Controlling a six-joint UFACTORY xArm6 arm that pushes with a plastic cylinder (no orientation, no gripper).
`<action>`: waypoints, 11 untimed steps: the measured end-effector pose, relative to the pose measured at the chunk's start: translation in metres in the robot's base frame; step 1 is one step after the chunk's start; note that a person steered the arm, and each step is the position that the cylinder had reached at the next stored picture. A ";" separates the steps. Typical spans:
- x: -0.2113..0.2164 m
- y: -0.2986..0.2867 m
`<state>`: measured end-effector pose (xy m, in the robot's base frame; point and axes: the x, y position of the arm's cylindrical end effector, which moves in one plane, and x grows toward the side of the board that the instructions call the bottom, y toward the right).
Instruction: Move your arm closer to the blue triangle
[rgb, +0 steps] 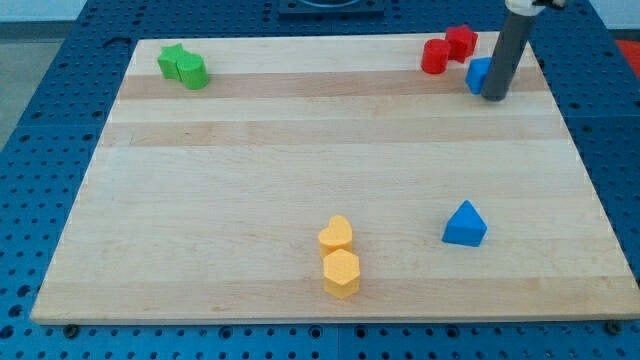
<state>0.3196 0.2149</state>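
Observation:
The blue triangle (465, 224) lies on the wooden board (250, 180) at the view's lower right. My tip (494, 97) is at the view's upper right, far above the triangle, touching or just beside a second blue block (478, 74) that the rod partly hides, so its shape cannot be made out.
Two red blocks (447, 49) sit close together left of the rod near the top edge. A green star and a green block (183, 67) sit at the top left. A yellow heart (336, 235) and a yellow hexagon (341, 273) sit at the bottom middle.

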 end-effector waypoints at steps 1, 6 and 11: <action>-0.020 0.000; 0.116 0.011; 0.257 -0.065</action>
